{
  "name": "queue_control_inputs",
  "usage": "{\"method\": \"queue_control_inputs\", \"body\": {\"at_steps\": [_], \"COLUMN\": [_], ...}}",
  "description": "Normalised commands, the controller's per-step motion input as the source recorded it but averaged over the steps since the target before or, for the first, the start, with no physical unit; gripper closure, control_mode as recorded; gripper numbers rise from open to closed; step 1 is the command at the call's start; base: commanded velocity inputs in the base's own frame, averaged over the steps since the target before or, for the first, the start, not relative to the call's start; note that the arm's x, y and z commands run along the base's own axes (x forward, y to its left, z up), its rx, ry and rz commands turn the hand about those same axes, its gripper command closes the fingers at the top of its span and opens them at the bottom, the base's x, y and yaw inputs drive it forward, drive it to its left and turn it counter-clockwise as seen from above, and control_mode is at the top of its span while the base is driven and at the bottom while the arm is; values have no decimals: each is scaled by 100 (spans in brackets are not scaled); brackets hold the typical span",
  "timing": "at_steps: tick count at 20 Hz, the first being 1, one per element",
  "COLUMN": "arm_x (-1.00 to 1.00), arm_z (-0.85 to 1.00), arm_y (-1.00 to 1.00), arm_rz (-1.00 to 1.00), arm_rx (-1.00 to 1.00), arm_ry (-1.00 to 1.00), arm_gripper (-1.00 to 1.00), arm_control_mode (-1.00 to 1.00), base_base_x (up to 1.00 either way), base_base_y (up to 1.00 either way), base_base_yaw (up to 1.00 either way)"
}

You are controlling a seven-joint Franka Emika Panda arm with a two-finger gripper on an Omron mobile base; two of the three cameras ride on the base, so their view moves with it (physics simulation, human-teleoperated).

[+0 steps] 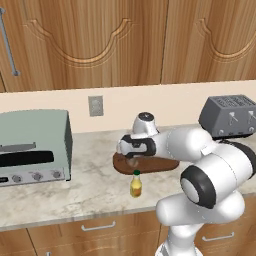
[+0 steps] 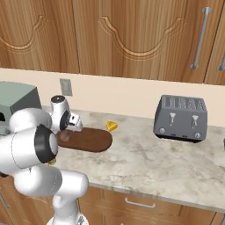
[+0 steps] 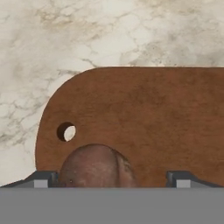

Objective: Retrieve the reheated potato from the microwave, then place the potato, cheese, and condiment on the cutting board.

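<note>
**Potato's on the board, cheese and condiment are next. Thoughts on gripping them**

Hand view has the potato (image 3: 97,166) sitting on the cutting board (image 3: 144,118) near its rounded end, right by the hanging hole. The end effector (image 3: 111,178) hangs over it with the fingers spread wide, one tip on each side of the potato and neither clearly touching, so I'd call it let go.

From the left base view, the condiment (image 1: 135,184) stands upright on the desk (image 1: 90,190) just beside the board, at about 6 o'clock from it. It looks small, rigid and probably smooth; I'd pinch the body below the neck, since it's tall enough to tip over.

In the right base view, the cheese (image 2: 112,126) lies on the desk near the board's other end, around 1 o'clock. Light wedge, maybe softish. Grab across the flat faces, not the sloped edges, or it'll squirt out.
</note>
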Motion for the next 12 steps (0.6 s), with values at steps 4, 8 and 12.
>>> {"method": "queue_control_inputs", "body": {"at_steps": [4,8,12], "arm_x": [-8,-11,-19], "arm_z": [35,30,21], "arm_y": [-9,-28,-36], "arm_rz": [0,0,-1], "arm_rx": [0,0,0], "arm_ry": [0,0,0], "arm_gripper": [-100,-100,-100], "arm_control_mode": [-100,-100,-100], "base_base_x": [0,0,0], "base_base_y": [0,0,0], "base_base_yaw": [0,0,0]}}
